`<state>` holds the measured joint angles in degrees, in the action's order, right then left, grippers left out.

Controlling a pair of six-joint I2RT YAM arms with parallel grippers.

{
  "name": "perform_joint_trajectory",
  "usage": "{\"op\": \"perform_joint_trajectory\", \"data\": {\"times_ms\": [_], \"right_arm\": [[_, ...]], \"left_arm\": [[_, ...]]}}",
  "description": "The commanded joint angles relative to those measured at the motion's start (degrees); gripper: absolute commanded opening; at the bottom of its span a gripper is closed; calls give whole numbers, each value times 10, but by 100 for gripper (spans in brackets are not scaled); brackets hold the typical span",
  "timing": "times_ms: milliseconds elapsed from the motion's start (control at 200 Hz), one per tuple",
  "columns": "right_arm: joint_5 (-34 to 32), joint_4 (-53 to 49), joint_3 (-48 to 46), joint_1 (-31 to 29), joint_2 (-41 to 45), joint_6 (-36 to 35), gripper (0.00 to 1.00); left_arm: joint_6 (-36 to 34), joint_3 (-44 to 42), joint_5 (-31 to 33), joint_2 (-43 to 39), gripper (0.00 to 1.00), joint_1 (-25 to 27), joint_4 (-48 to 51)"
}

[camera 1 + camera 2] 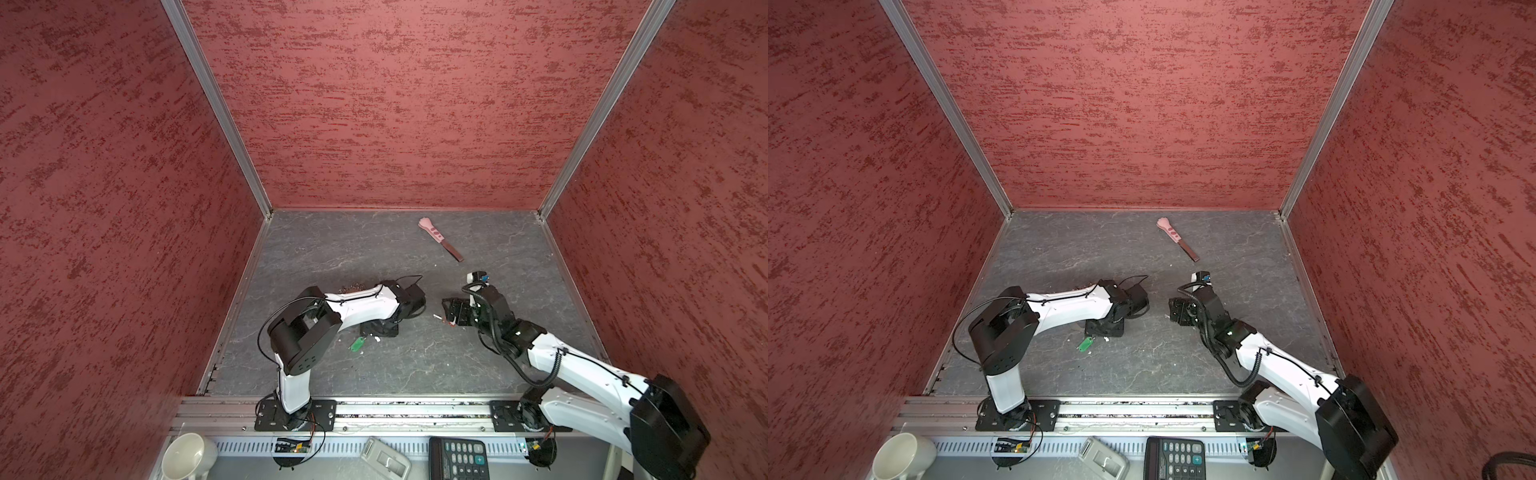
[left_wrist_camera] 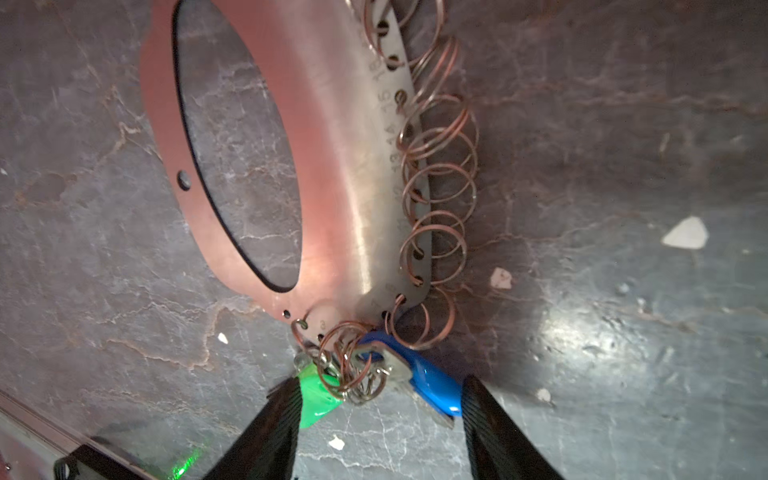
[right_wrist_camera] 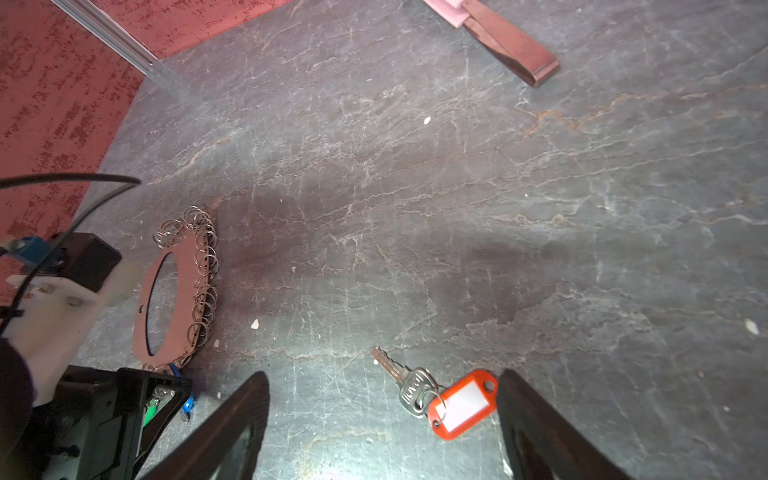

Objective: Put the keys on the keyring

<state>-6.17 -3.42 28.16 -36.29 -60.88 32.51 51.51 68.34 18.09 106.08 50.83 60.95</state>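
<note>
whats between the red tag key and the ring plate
In the right wrist view, only bare grey stone-patterned tabletop with a small white chip lies between the red-tagged silver key and the oval metal plate edged with wire rings.

Plate: a flat oval metal keyring plate (image 2: 332,166) with a large oval cut-out lies on the grey veined surface (image 2: 623,145).
Rings: thin wire split rings (image 2: 440,183) hang through numbered holes along one edge.
Keys: a green plastic tag (image 2: 318,401) and a blue plastic tag (image 2: 432,386) with a silver key (image 2: 395,365) cluster at the plate's end.
Gripper: the left gripper (image 2: 380,381) has its black ribbed fingers (image 2: 274,432) apart, flanking both tags.
</note>
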Motion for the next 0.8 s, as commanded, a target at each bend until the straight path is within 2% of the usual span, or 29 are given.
{"op": "perform_joint_trajectory", "data": {"times_ms": [0, 215, 336, 536, 797], "right_arm": [[7, 24, -2, -3, -9, -2, 87], [11, 34, 6, -3, -28, 0, 88], [13, 34, 12, -2, -38, 4, 88], [14, 30, 16, -3, -43, 11, 88], [4, 18, 23, -3, -48, 16, 89]], "left_arm": [[-1, -28, -27, -7, 59, -11, -39], [4, -79, -39, -37, 56, -25, -70], [3, -98, -42, -51, 48, -26, -88], [-15, -124, -45, -85, 40, -26, -136], [-79, -64, -40, -59, 31, -10, -173]]}}
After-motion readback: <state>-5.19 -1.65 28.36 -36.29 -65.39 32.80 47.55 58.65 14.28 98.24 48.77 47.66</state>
